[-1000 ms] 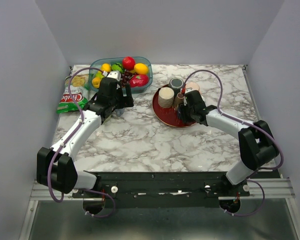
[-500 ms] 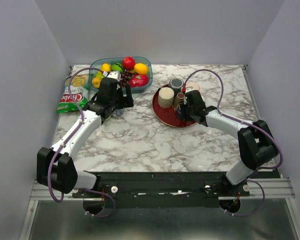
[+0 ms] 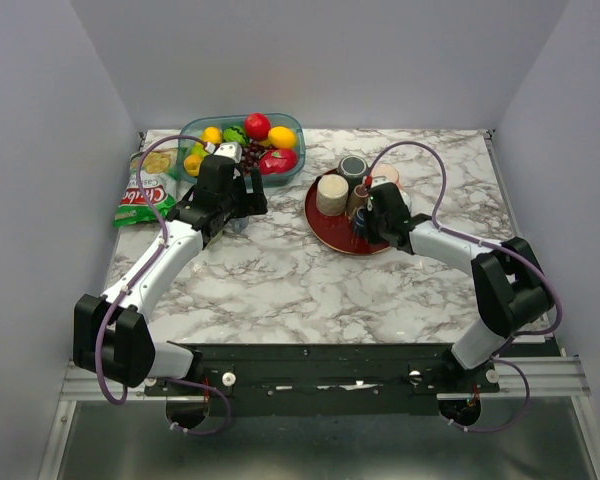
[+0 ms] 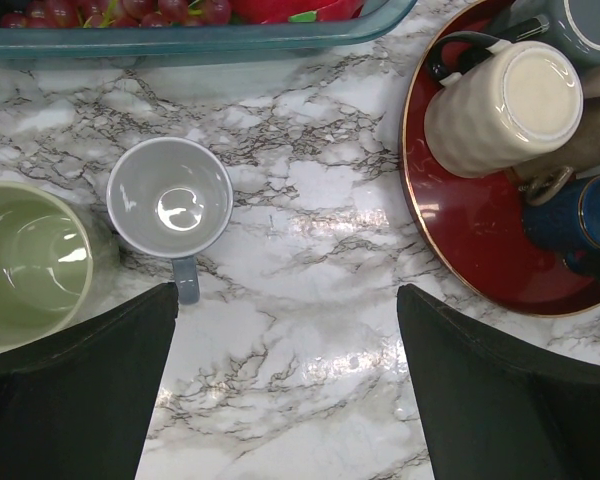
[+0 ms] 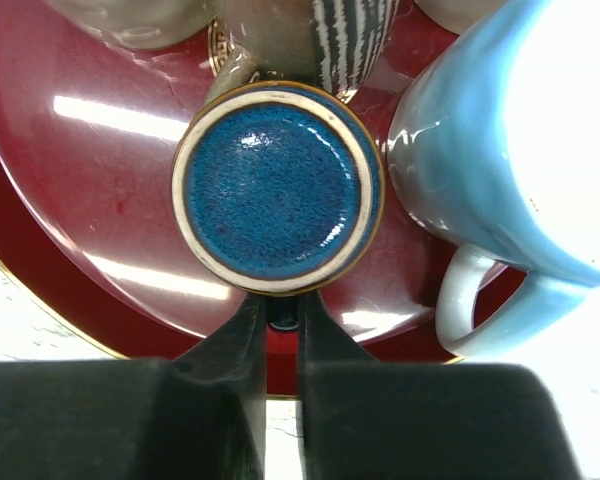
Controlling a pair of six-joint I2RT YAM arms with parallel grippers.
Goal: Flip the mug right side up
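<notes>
Marble-patterned white and grey counter [image 3: 280, 285] is seen from above, with two arms reached out across it from the near edge. On the right half a round dark red plate with a gold rim [image 3: 332, 238] is crowded with mugs. Among them a dark blue glazed mug [image 5: 277, 187] is stood upside down, its unglazed ring and blue base turned up toward the right wrist camera. The right fingers [image 5: 225, 345] are pinched together on the short handle of that mug, of which a sliver is seen between them at the near side of the base. A light blue mug [image 5: 500, 150] is set just beside the blue one on its right, and a brown striped mug [image 5: 350, 40] is touched by it on the far side. A cream ribbed mug [image 4: 503, 105] is also placed base up on the plate. The left fingers [image 4: 80, 380] are spread wide and nothing is held; they are hung over bare counter near a small grey mug [image 4: 170, 197] stood upright and a pale green cup [image 4: 30, 262]. A teal glass dish of fruit [image 3: 242, 135] and a green bag of chips [image 3: 145, 195] are laid at the far left.
</notes>
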